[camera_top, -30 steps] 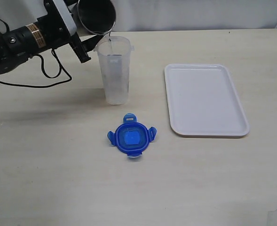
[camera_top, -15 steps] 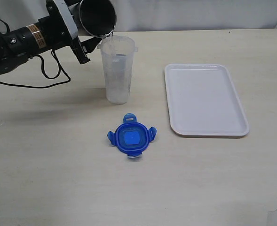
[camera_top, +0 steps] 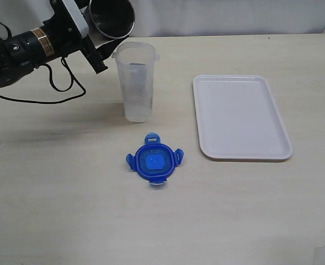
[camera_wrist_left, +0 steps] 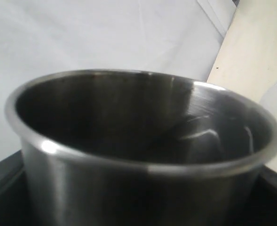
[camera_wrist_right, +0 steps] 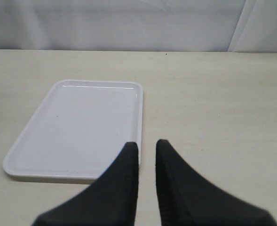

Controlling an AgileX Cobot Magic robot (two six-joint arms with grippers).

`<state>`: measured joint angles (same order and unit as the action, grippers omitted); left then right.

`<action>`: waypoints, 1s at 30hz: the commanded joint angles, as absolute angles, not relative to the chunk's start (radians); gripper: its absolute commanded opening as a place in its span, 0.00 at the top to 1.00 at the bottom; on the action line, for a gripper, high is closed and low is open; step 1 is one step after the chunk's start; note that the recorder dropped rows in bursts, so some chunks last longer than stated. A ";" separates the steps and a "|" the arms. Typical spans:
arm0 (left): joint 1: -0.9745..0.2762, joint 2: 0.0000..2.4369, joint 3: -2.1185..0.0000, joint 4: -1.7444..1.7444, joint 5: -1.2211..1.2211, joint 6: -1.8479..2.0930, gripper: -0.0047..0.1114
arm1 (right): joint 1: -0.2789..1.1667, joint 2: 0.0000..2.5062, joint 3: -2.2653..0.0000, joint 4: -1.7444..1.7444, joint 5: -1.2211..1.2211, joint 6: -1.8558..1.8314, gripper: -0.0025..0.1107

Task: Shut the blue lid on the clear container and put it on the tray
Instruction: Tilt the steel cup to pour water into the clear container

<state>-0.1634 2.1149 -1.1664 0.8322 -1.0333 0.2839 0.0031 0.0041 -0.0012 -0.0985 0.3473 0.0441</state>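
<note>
The clear container [camera_top: 134,83] stands upright and uncovered at the middle back of the table. In front of it the blue lid [camera_top: 153,161] lies flat with its flaps spread. The white tray [camera_top: 240,116] sits empty to the right, and its near edge also shows in the right wrist view, tray [camera_wrist_right: 77,127]. My left gripper [camera_top: 94,34] is shut on a steel cup [camera_top: 112,17], tipped on its side just above and behind the container's rim; the steel cup [camera_wrist_left: 129,179] fills the left wrist view. My right gripper [camera_wrist_right: 146,147] is slightly open and holds nothing, just off the tray's corner.
The left arm [camera_top: 24,49] and its black cable [camera_top: 52,91] stretch across the table's back left. A white backdrop runs along the far edge. The bare tabletop [camera_top: 63,210] extends in front of the lid.
The steel cup has drawn back from the container's rim, and the thin stream falling from it into the container no longer shows. Lid and tray have not moved.
</note>
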 commanded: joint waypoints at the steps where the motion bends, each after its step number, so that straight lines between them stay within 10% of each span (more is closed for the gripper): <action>1: -0.163 2.103 -1.181 0.769 -1.085 0.261 0.96 | 0.003 0.000 0.000 -0.090 0.345 0.044 0.86; 30: -0.163 2.103 -1.181 0.772 -1.156 0.370 0.96 | 0.003 0.000 0.000 -0.090 0.345 0.044 0.86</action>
<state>-0.1634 2.1149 -1.1664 0.8019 -1.0849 0.3524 0.0031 0.0041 -0.0012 -0.0985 0.3473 0.0441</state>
